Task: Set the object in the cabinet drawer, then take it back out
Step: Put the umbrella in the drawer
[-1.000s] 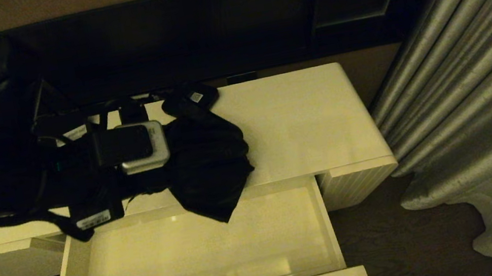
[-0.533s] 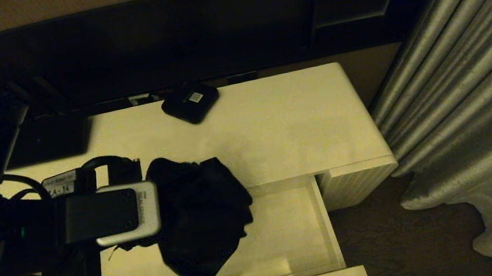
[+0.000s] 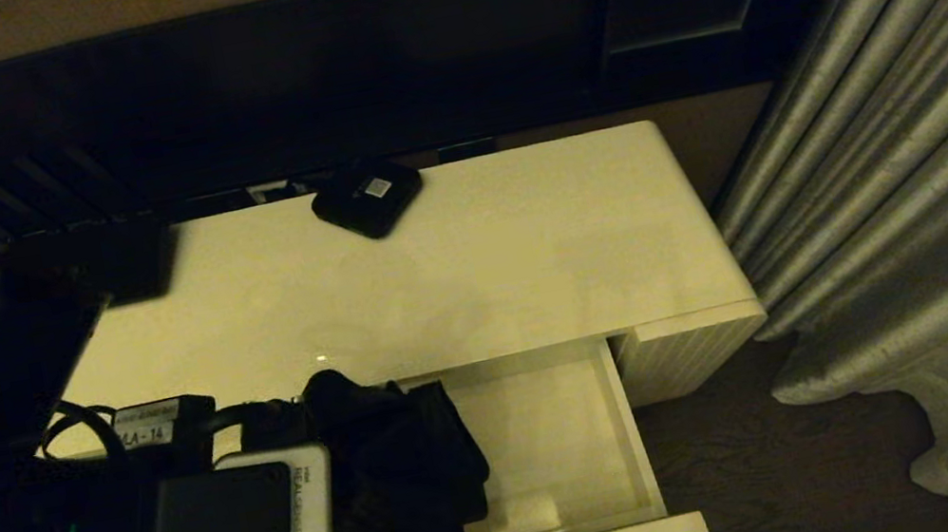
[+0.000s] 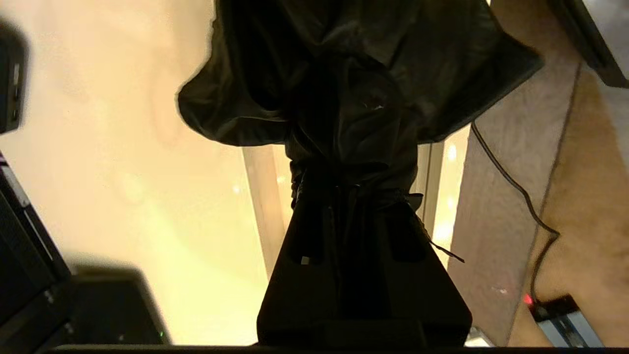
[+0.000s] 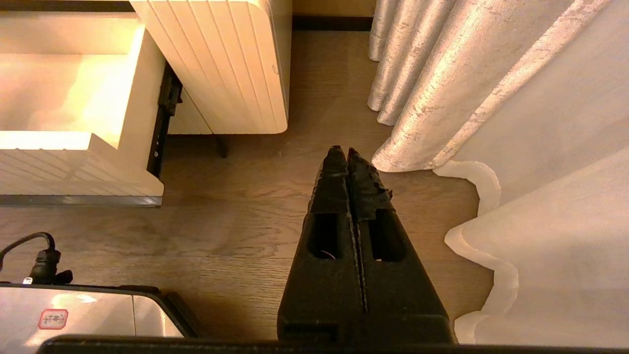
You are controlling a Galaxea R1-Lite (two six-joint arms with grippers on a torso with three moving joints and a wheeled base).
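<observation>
**Umbrella held over open drawer, left pincer clenched on it**

The black compact umbrella (image 3: 395, 481) hangs in the air above the near-left part of the open cabinet drawer (image 3: 552, 445), its rumpled fabric drooping down past the drawer's front edge in the head view. In the left wrist view the umbrella (image 4: 354, 98) bunches out beyond the fingertips, narrowing to a gathered neck where the fingers close on it.

The left pincer (image 4: 351, 196) is clenched on the umbrella at that gathered part; a thin thread trails off beside one finger. The arm reaches in from the left of the head view, its wrist camera housing just beside the fabric.

The drawer is pulled fully out; its pale interior shows bare to the right of the umbrella. Behind it lies the cream cabinet surface (image 3: 530, 256), with a small black square box (image 3: 367, 195) bearing a white label near the back edge.

The right pincer (image 5: 348, 162) is parked low over the wooden floor (image 5: 236, 236), fingers pressed together on nothing, near the grey curtain (image 5: 442, 83) and the ribbed cabinet end (image 5: 221, 64).
</observation>
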